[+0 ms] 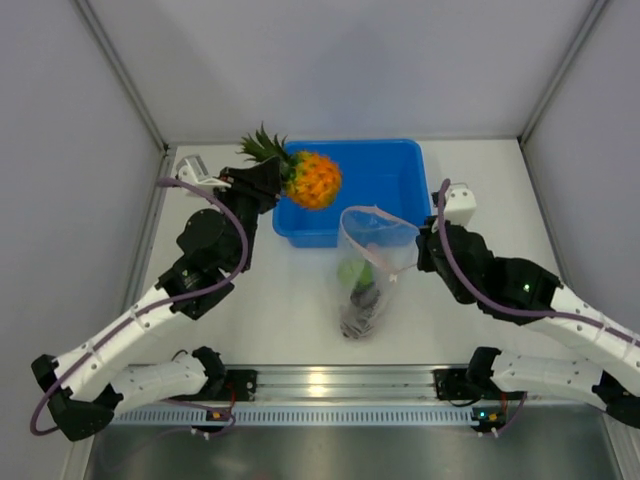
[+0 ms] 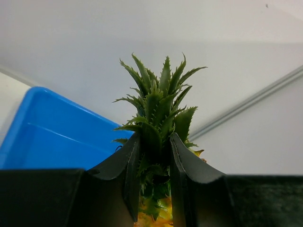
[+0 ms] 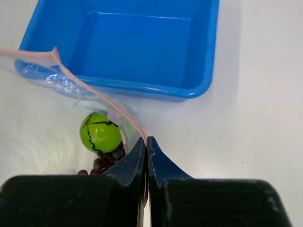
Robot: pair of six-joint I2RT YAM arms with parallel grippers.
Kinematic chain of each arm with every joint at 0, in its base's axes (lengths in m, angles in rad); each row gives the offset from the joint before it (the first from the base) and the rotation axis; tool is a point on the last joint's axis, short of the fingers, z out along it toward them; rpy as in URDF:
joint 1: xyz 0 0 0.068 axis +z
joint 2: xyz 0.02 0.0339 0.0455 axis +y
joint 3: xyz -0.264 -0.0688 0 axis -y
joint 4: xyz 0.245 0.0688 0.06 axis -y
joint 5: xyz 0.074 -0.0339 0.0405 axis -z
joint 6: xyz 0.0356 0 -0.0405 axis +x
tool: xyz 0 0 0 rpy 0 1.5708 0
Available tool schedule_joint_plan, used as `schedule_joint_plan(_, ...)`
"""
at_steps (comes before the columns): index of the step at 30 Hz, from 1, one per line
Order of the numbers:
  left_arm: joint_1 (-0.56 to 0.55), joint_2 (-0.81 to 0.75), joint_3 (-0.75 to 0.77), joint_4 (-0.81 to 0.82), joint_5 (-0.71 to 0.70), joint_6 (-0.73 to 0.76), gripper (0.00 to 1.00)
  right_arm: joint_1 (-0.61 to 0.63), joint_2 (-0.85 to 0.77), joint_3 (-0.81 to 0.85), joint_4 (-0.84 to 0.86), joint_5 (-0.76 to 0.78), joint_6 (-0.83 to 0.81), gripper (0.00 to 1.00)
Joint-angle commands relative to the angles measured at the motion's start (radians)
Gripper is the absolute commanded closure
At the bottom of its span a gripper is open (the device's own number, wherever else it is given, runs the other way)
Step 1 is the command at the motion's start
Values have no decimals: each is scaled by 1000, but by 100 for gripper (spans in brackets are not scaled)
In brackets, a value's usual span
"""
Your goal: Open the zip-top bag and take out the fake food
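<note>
Our left gripper (image 2: 154,153) has its two fingers pinched in on the base of the green crown of the pineapple (image 1: 315,180), with only the stalk's width between them. In the top view the orange body hangs over the left rim of the blue tub (image 1: 390,165), with the crown pointing away from it. Our right gripper (image 3: 146,144) has its jaws pressed together on the pink-red zip strip (image 3: 94,92) of the zip-top bag (image 1: 370,275), with just the thin plastic between the tips. The bag stands on the table (image 1: 290,300) just on the near side of the tub, its mouth held wide open. Low inside it lie the green round fruit (image 3: 100,132) and, touching it, the dark grape bunch (image 3: 102,163).
</note>
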Motion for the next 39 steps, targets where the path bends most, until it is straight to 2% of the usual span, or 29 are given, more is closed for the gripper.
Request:
schedule_joint_plan(1, 34, 71, 100, -7, -39, 82, 100, -14, -71, 16, -85, 56, 22, 100)
schedule_joint_plan(4, 80, 172, 140, -47, -11, 84, 100, -14, -129, 41, -110, 77, 12, 100)
schedule_joint_plan(7, 157, 249, 175, -92, 115, 6, 100, -14, -148, 102, -145, 105, -17, 100)
schedule_joint_plan(8, 183, 268, 183, -92, 199, -11, 100, -14, -145, 120, -168, 113, -28, 100)
schedule_joint_plan(12, 280, 380, 218, -92, 276, -33, 100, -16, -134, 193, -216, 151, -76, 100)
schedule_joint_plan(19, 321, 600, 264, -92, 347, 1, 100, -16, -140, 173, -216, 84, -99, 100)
schedule_joint_plan(21, 327, 643, 272, -92, 358, 2, 94, -16, -148, 161, -214, 71, -85, 100)
schedule_joint_plan(22, 329, 682, 280, -92, 359, 10, 80, -16, -151, 148, -207, 61, -79, 100)
schedule_joint_plan(24, 336, 723, 298, -98, 379, 22, 62, -16, -168, 118, -185, 21, -62, 100)
schedule_joint_plan(26, 346, 786, 360, -127, 424, 33, 50, -16, -183, 101, -152, -7, -50, 100)
schedule_joint_plan(27, 350, 806, 387, -144, 439, 42, 39, -16, -183, 88, -146, -22, -33, 100)
schedule_joint_plan(29, 350, 855, 462, -201, 471, 73, 29, -16, -177, 78, -126, -41, -24, 100)
schedule_joint_plan(30, 350, 865, 485, -233, 480, 79, 10, -14, -174, 72, -121, -56, -12, 100)
schedule_joint_plan(31, 350, 877, 503, -247, 491, 94, 2, -16, -169, 68, -115, -65, -8, 100)
schedule_joint_plan(36, 350, 808, 531, -270, 585, 108, 2, -14, -163, 10, 20, -160, 11, 100)
schedule_joint_plan(39, 347, 708, 514, -270, 629, 105, 2, -16, -154, -11, 63, -136, 63, 100)
